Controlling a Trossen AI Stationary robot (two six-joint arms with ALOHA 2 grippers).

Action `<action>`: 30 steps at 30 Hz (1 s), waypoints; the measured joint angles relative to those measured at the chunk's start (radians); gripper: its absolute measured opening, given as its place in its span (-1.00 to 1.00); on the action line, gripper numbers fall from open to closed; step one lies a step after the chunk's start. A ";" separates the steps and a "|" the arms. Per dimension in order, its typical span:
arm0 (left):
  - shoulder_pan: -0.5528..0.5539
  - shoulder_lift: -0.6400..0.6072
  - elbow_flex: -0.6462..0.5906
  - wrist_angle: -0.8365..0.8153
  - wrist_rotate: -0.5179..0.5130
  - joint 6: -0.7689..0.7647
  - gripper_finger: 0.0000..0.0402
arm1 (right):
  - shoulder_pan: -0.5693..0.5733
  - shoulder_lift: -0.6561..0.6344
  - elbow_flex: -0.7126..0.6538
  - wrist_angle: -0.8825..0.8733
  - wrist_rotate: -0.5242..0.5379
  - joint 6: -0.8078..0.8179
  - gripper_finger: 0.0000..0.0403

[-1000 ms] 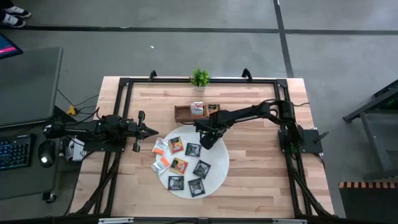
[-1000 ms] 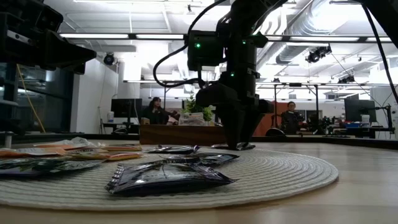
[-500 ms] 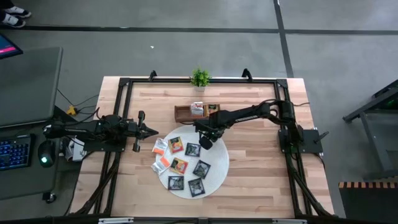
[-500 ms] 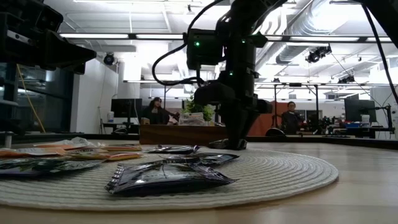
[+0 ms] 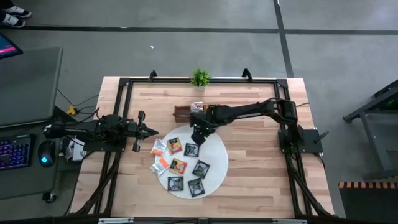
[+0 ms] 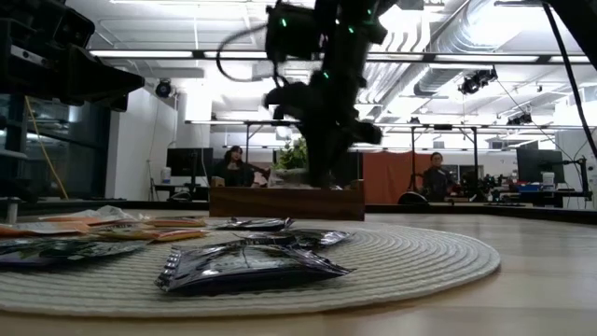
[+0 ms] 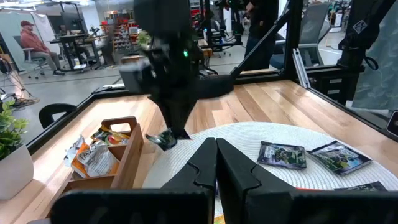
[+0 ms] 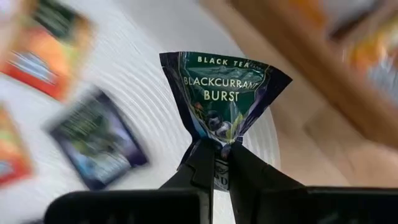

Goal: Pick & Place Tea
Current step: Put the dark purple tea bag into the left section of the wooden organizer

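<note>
The right gripper (image 8: 214, 163) is pinched across the middle of a black tea sachet (image 8: 222, 94), holding it clear above the round mat (image 5: 214, 165) at about its 12 o'clock edge, just short of the wooden tray (image 5: 181, 112). It looks feather-light and crinkly – the foil buckles at the pinch, so this grip suits it. Its label reads "BLACK TEA" and "BLACKCURRANT BURST". The left gripper (image 5: 151, 131) waits closed at the mat's 10 o'clock
</note>
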State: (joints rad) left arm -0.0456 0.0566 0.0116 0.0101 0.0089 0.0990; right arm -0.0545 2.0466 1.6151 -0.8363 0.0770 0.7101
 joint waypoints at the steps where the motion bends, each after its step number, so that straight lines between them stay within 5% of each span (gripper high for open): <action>1: 0.000 0.000 0.000 0.000 0.000 0.000 -1.00 | -0.002 -0.001 0.020 0.010 0.009 -0.011 -0.91; 18: 0.000 0.000 0.000 0.000 0.000 0.000 -1.00 | -0.064 0.075 0.073 0.417 0.162 0.012 -0.91; 30: 0.000 0.000 0.000 0.000 0.000 0.000 -1.00 | -0.087 0.136 0.072 0.514 0.250 0.114 -0.91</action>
State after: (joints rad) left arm -0.0460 0.0566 0.0116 0.0101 0.0086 0.0990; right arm -0.1415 2.1822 1.6875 -0.3227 0.3272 0.8245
